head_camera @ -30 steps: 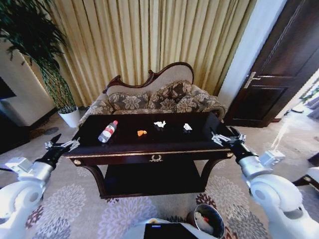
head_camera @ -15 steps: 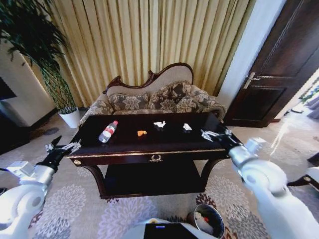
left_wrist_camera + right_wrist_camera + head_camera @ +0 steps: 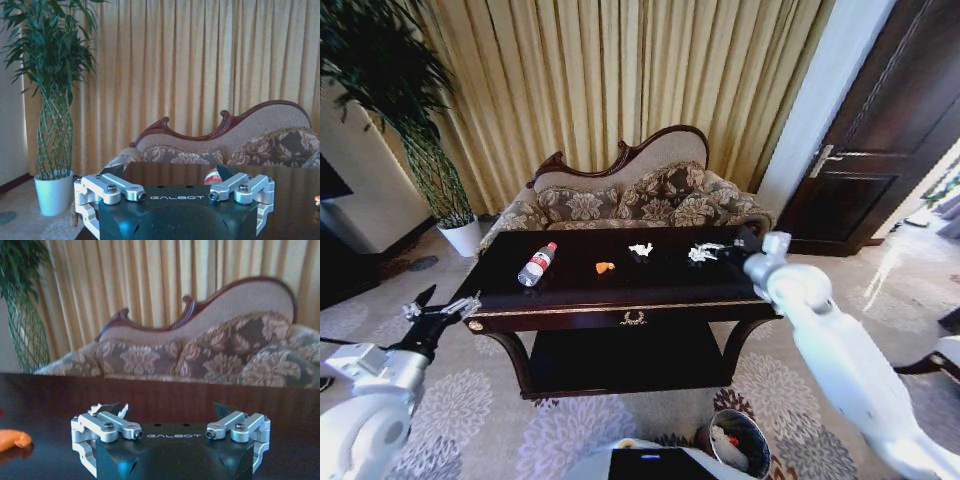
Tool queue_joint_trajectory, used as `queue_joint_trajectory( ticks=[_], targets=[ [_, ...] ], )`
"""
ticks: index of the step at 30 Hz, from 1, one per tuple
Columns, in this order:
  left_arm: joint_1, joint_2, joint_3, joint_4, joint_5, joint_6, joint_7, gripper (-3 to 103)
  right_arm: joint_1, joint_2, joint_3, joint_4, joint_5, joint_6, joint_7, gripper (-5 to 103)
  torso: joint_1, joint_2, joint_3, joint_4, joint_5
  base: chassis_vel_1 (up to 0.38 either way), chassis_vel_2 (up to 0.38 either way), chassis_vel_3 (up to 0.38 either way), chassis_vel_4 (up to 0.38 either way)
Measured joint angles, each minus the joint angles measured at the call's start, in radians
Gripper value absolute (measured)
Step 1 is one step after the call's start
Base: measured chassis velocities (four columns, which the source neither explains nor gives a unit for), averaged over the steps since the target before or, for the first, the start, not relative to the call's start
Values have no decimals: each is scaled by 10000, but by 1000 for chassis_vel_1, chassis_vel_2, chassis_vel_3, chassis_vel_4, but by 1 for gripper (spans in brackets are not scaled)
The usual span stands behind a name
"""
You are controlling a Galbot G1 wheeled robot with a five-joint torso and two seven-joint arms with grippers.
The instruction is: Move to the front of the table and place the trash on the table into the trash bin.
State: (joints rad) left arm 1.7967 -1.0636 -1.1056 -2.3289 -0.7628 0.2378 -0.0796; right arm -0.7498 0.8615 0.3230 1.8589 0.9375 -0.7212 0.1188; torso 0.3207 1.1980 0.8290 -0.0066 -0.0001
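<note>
The robot stands at the front of the tabletop (image 3: 570, 290), with all the trash on it. The right gripper (image 3: 704, 251), fingers spread and empty, reaches a white scrap (image 3: 695, 255). Beyond it lie another white scrap (image 3: 640, 249), the orange scrap (image 3: 605, 267) and the bottle (image 3: 536, 264). The left gripper (image 3: 442, 310) hangs open, empty, beside the table. The trash bin (image 3: 738, 442) waits on the floor.

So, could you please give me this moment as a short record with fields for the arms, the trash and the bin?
right gripper: open, stretched over the table, at the right-hand white scrap
left gripper: open, held off the table's left front corner
bottle: lying on the table's left part
orange scrap: on the table, near the middle
second white scrap: on the table, between the orange scrap and the right gripper
trash bin: on the carpet, in front of the table's right leg
</note>
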Motion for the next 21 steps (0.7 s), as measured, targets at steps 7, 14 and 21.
queue_joint_trajectory(
  ticks=[7,14,21],
  targets=[
    [2,-96,162,60,-34,-54,-53,100,1367,382,-1215,-1795,-732,0,0,100,0,-1,0,2,2,0,0,0,0],
    [-35,-84,136,230,-247,-105,-53,100,1982,640,-1748,-3058,-1717,130,0,100,0,-1,-1,3,0,0,0,0,0],
    [-206,-207,221,369,-249,-125,-36,100,1477,581,-1594,-3117,-2225,57,0,100,0,0,-1,-2,0,0,0,0,0]
  ],
)
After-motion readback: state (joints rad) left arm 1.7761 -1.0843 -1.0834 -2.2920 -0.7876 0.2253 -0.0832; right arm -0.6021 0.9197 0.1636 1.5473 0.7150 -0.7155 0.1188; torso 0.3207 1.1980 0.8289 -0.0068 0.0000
